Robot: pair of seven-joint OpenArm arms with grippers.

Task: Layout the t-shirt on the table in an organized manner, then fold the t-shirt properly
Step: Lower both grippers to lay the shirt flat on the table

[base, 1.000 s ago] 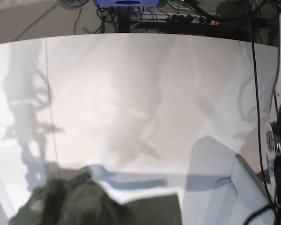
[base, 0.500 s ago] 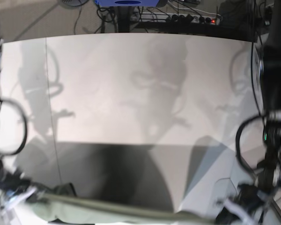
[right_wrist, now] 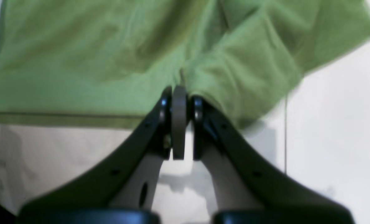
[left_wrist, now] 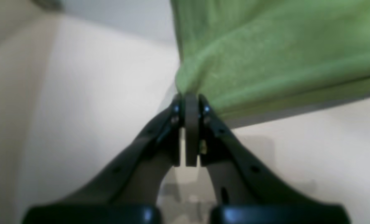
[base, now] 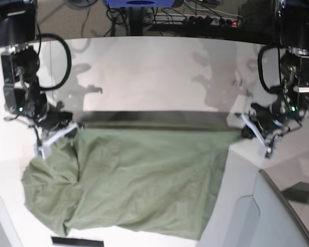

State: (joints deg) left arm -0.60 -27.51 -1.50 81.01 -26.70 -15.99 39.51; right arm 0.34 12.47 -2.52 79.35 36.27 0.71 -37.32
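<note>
Layout step is in hand, folding not begun. The olive t-shirt [base: 129,180] is held stretched between both arms over the white table [base: 159,77]. In the base view its far edge is pulled into a taut line from 9 o'clock to 3 o'clock, and the rest is draped toward 6 o'clock, bunched at the 8 o'clock corner.

The left gripper [left_wrist: 191,102] is clamped shut on a pinch of the shirt's edge, seen at the 3 o'clock end in the base view [base: 247,131]. The right gripper [right_wrist: 179,96] is likewise closed on fabric beside a hem seam, at the 9 o'clock end [base: 67,126].

Which edge is held, hem or shoulders, cannot be told; the collar is not seen.

Next move, judged: the taut edge should be lowered evenly onto the table with tension kept, then released, and the bunched corner smoothed out before any fold is made.
</note>
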